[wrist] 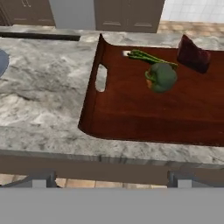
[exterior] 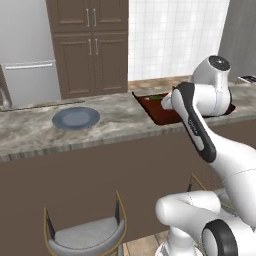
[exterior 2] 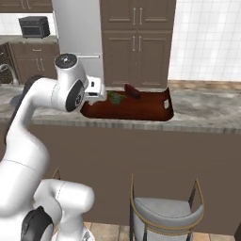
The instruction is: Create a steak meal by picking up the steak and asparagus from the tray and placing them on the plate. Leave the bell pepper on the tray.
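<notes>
End effector (wrist: 109, 183) released, holding nothing, hanging over the tabletop's (wrist: 43, 100) near edge in front of the tray (wrist: 131, 118)

In the hand view the two finger tips stand wide apart at the bottom, short of the tray's near wall. On the tray, the pepper (wrist: 161, 77) sits toward the far side, the asparagus (wrist: 146, 57) lies just behind it and touches or nearly touches it, and the steak (wrist: 193, 54) stands near the middle of the far edge, apart from both. The plate (exterior: 76, 118) lies bare on the tabletop, well apart from the tray to its left. A stool (exterior 2: 167, 214) stands below the tabletop's front
</notes>
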Robot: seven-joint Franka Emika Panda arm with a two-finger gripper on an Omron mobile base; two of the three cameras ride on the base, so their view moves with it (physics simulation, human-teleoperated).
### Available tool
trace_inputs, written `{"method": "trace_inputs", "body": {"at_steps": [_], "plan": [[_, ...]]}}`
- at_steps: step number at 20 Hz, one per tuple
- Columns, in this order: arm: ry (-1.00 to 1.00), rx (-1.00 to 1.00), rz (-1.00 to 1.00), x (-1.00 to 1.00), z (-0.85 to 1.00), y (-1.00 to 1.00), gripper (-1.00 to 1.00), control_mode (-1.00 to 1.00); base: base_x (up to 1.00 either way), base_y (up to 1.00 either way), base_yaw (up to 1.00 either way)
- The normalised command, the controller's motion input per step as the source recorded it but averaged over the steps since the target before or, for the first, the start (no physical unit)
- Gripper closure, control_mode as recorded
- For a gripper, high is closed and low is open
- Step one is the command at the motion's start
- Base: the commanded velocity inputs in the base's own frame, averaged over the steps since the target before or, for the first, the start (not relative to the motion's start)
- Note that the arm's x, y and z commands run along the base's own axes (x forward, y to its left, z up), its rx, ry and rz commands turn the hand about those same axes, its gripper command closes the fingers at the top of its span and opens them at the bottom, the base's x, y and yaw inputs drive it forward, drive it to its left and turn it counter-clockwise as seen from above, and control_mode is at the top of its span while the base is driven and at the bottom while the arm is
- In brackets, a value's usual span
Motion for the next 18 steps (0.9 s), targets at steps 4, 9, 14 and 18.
{"method": "trace_inputs", "body": {"at_steps": [4, 9, 14, 18], "plan": [[0.01, -0.16, 0.03, 0.54, 0.0, 0.0, -1.0, -1.0, 0.0, 0.0, 0.0], [0.17, -0.14, 0.0, 0.7, 0.0, -0.11, -1.0, -1.0, 0.0, 0.0, 0.0], [0.12, -0.01, 0.0, 0.6, 0.0, -0.12, -1.0, -1.0, 0.0, 0.0, 0.0], [0.11, 0.0, 0.0, 0.48, 0.0, 0.0, -1.0, -1.0, 0.0, 0.0, 0.0]]}}
